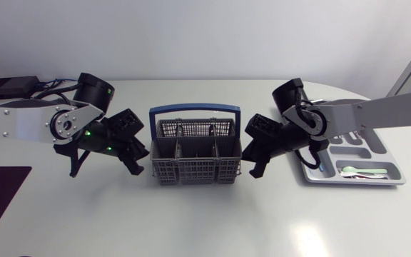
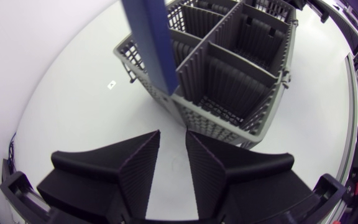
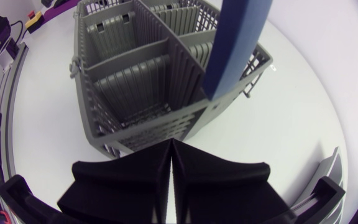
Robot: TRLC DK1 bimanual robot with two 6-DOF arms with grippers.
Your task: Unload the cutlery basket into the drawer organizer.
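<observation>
Left gripper (image 2: 173, 134) slightly parted, right gripper (image 3: 170, 144) closed, both empty, flanking the basket (image 1: 191, 173); organizer (image 1: 399, 173) partly under right arm (image 1: 377, 111).

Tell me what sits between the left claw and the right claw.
The grey cutlery basket stands on the table between the left claw and the right claw. The head view shows this most plainly.

Head view: fixed above the desk (image 1: 205, 221), looking down from some way off; takes in the whole basket (image 1: 188, 173) and organizer (image 1: 381, 146).
Left wrist view: on the left arm (image 1: 31, 123), just behind the left gripper (image 2: 173, 165), facing one end of the basket, close.
Right wrist view: likewise on the right arm (image 1: 377, 111), behind the right gripper (image 3: 170, 168), facing the basket's other end.
Shared: basket and desk in all three.
</observation>
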